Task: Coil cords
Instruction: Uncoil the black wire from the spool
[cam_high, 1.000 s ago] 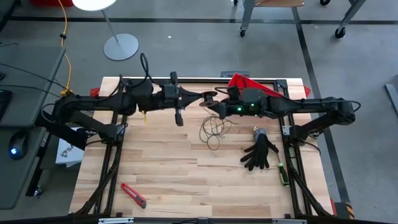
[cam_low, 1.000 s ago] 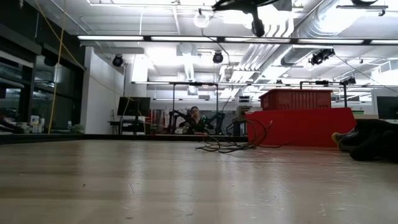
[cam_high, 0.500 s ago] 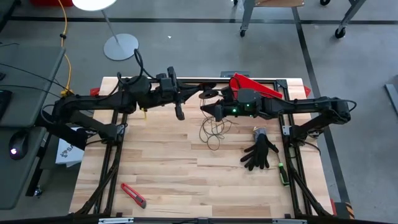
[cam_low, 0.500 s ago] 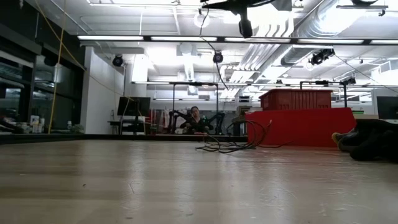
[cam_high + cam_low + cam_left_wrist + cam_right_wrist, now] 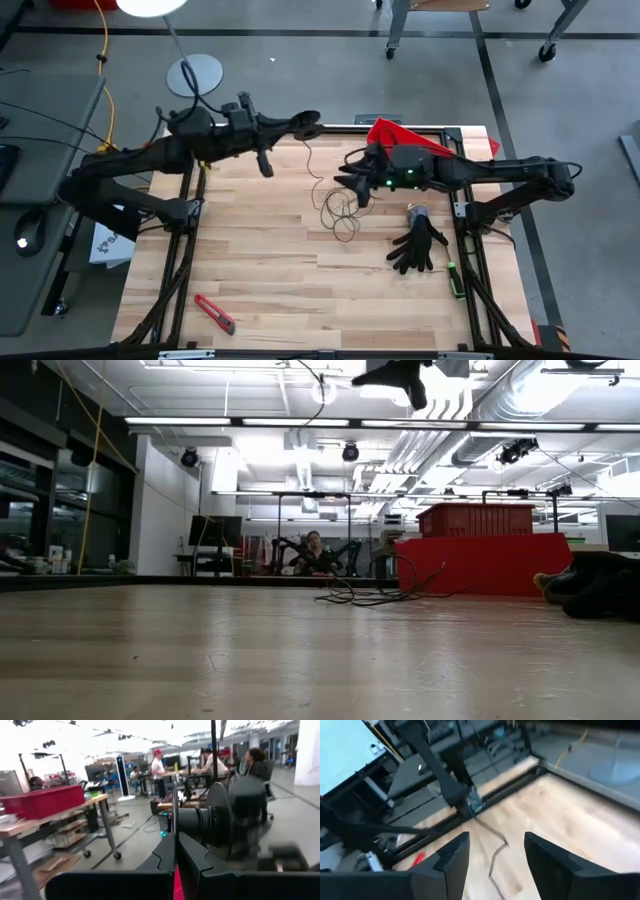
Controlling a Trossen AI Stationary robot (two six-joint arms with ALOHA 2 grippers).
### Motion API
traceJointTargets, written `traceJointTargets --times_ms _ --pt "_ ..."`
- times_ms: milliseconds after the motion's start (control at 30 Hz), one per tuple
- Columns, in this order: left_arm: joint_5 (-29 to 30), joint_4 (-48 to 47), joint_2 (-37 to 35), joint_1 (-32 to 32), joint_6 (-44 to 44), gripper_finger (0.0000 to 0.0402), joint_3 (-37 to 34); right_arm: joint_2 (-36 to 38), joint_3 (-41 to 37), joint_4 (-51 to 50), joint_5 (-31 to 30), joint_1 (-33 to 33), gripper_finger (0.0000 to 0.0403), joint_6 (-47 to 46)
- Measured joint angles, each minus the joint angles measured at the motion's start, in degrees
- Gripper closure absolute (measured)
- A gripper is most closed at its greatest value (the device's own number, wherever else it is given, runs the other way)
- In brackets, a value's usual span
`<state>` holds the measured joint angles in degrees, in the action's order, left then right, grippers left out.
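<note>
Left hand (image 5: pixel 306 124) grips spool (image 5: pixel 218 813); right hand (image 5: pixel 347 186) apparently wide, empty.

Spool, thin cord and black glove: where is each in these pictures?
spool (image 5: pixel 219 812), left wrist view, on its round flange.
thin cord (image 5: pixel 340 205), high view, on the loose loops on the table.
black glove (image 5: pixel 418 246), high view, on its palm.

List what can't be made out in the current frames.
- High view: cord too thin to count its loops or find its free end.
- Left wrist view: spool seen edge-on in the left gripper; how much is wound is hidden.
- Right wrist view: motion blur; right gripper open, cord beyond smeared.
</note>
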<state>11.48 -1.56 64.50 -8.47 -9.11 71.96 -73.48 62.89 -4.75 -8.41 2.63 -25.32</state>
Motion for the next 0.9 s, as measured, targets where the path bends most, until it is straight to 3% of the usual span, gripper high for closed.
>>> traceJointTargets --times_ms 200,300,900 --pt "-4.8 -12.5 -0.6 -0.1 -0.1 0.0401 0.0 2.8 0.0 14.0 1.8 -0.1 0.0221 9.9" --pt "-7.5 -14.4 0.9 -0.1 0.2 0.0401 0.0 2.8 0.0 19.2 2.5 -0.7 0.0222 14.7" --pt "-11.8 -7.1 7.9 -0.1 3.5 0.0401 0.0 2.5 0.0 12.1 0.0 -3.2 0.0222 20.9"
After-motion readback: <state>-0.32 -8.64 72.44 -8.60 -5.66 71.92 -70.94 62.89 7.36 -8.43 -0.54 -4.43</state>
